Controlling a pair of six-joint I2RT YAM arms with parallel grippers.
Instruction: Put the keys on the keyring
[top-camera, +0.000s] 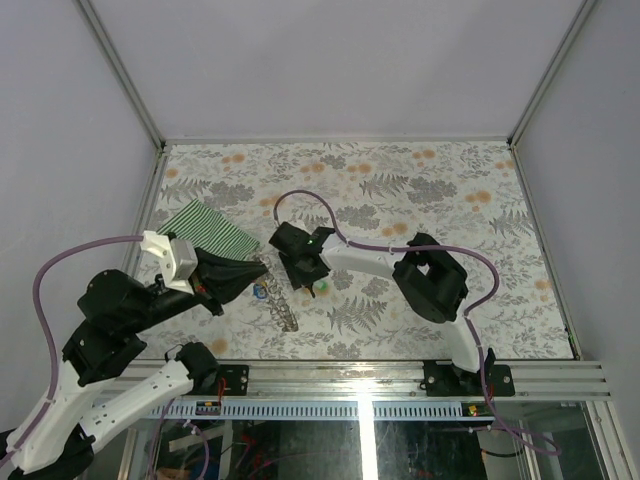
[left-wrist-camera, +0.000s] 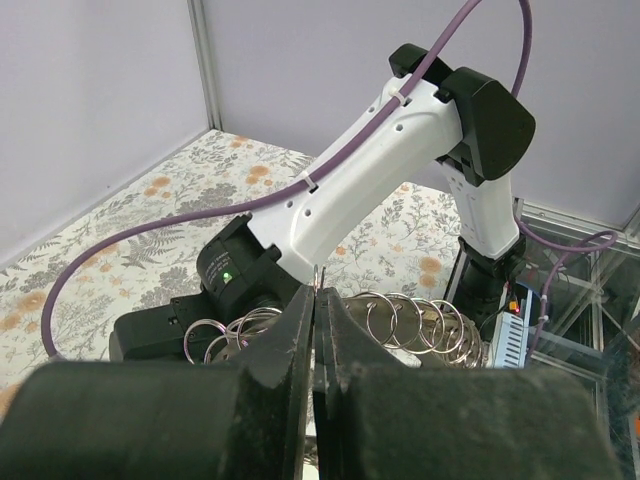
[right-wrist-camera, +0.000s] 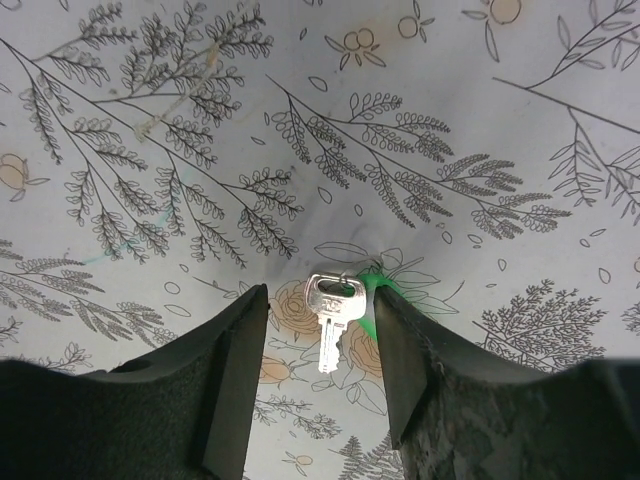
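Note:
The keyring (left-wrist-camera: 420, 325) is a string of thin metal rings lying on the floral table just beyond my left gripper (left-wrist-camera: 320, 295). That gripper is shut, with one ring's wire pinched and poking up between its fingertips. From above, the keyring (top-camera: 283, 305) trails toward the near edge from the left gripper (top-camera: 260, 276). One of the keys (right-wrist-camera: 333, 312), silver with a green plastic piece (right-wrist-camera: 374, 298) beside its head, lies flat on the table. My right gripper (right-wrist-camera: 320, 288) hangs open over it, one finger on each side and a gap on both sides. The other keys are not visible.
A green-and-white striped cloth (top-camera: 210, 230) lies at the back left, behind my left wrist. The right arm (left-wrist-camera: 380, 160) crosses close in front of the left wrist camera. A metal rail (top-camera: 400, 375) runs along the table's near edge.

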